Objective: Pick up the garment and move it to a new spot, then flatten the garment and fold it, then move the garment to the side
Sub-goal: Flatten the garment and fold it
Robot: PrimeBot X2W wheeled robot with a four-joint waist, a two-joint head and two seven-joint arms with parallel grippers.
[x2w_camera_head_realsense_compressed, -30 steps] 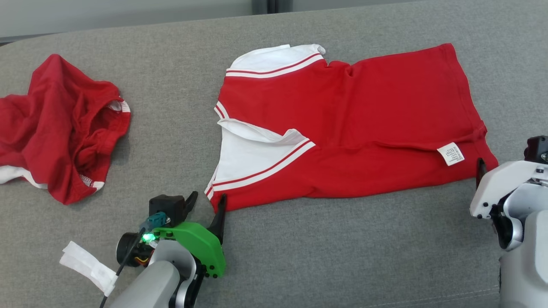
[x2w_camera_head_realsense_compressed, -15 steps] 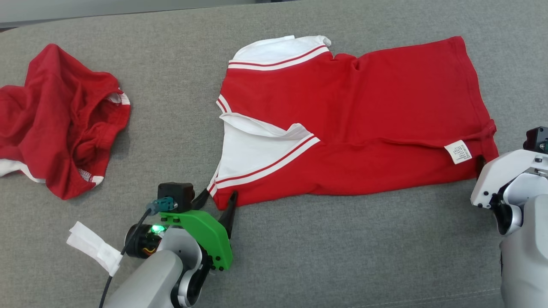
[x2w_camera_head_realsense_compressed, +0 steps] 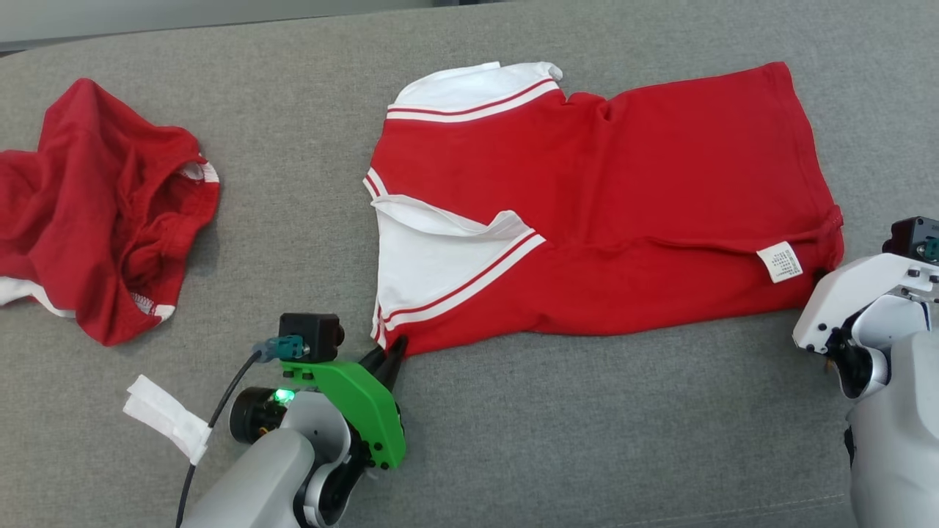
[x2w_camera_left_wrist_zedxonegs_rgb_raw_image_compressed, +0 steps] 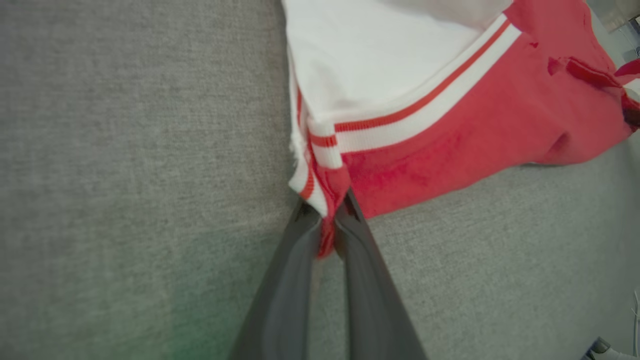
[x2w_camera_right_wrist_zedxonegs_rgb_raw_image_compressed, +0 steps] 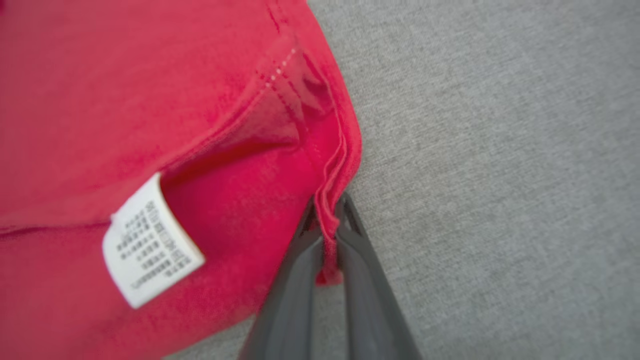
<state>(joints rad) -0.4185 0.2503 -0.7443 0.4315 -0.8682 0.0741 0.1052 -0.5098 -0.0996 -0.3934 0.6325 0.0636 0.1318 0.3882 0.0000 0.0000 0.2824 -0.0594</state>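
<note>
Left gripper: its two dark fingers are drawn together on the near-left corner of the red cotton garment with white striped sleeve bands. A nub of red-and-white hem pokes out between the pads.

Right gripper: closed likewise, pinching the bunched red hem at the near-right corner. The white printed care label sits just left of those jaws in the wrist view.

Where the garment is: spread across the grey woven fabric surface, running from one pair of jaws to the other and out beyond both sets of fingertips. Its near edge is strung between the two grips. We see nothing lifted yet (the cloth lies on the surface right up to the fingers).

Well apart on the outer side of the left jaws, a second red garment, crumpled, lies in a heap. We take it as no part of this step.

Progress, as we judge it: the garment is laid out and mostly flat, with white sleeve cloth turned in over the body near the left jaws and a few shallow creases through the middle. Placing and flattening therefore look done, and folding seems under way. We read the twin corner pinch as the start of a fold, with the near edge carried away from the jaws towards the far edge, though a drag can't be ruled out. Left to do: finish the fold, then shift the bundle to the side.
</note>
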